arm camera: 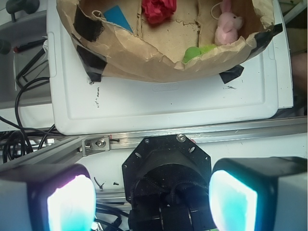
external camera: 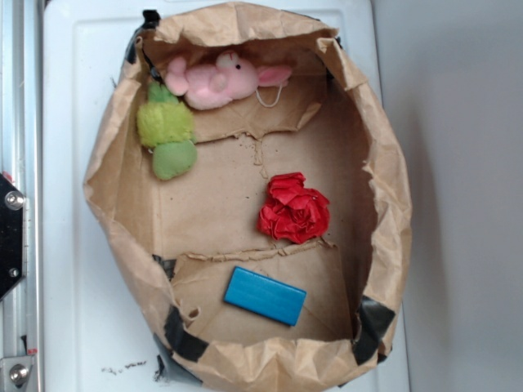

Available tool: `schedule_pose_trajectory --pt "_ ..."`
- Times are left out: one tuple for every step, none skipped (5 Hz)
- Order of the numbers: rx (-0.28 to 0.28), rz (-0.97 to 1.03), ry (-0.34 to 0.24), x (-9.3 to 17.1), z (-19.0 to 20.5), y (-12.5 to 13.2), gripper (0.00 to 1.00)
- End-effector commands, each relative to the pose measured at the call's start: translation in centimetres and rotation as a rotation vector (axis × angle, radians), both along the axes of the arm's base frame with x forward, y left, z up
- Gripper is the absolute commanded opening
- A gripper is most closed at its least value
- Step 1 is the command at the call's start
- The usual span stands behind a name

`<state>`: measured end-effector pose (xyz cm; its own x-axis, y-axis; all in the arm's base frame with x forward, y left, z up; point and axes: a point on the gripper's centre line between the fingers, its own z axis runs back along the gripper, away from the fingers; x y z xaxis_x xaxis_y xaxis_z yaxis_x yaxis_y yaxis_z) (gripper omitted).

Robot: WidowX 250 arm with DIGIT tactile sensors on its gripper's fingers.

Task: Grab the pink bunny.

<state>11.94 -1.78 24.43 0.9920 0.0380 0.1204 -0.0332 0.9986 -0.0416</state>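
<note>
Four things lie inside the brown paper bag [external camera: 384, 188] in the exterior view: the pink bunny [external camera: 219, 79] at the far end, touching a green plush toy [external camera: 167, 135] at its left, a red paper ball [external camera: 294, 208] near the middle, and a blue block [external camera: 265, 296] at the near end. No gripper shows here.

From the wrist, the bag wall hides most of the green toy and the top edge of the picture cuts off the ball. The gripper [arm camera: 153, 197] stands wide open, empty, well apart from the bag, over the surface [arm camera: 168, 106].

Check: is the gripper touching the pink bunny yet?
Apart. The wrist view shows the gripper open outside the paper bag, white tray between it and the pink bunny inside.
</note>
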Motion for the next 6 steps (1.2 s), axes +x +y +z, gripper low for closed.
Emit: schedule_pose_trajectory --pt "0.0 0.0 0.0 0.0 0.0 0.0 1.0" --pt "0.035 0.081 0.016 5.0 -1.4 2.8 1.0" --pt "0.065 0.114 -0.02 9.9 -2.8 4.7 1.0" --pt "0.092 0.042 -0.061 15.1 -4.4 6.5 1.0" --pt "0.145 -0.068 -0.107 17.6 -6.1 7.4 1.0" --pt "0.175 -0.162 -0.133 18.0 -7.8 7.9 1.0"
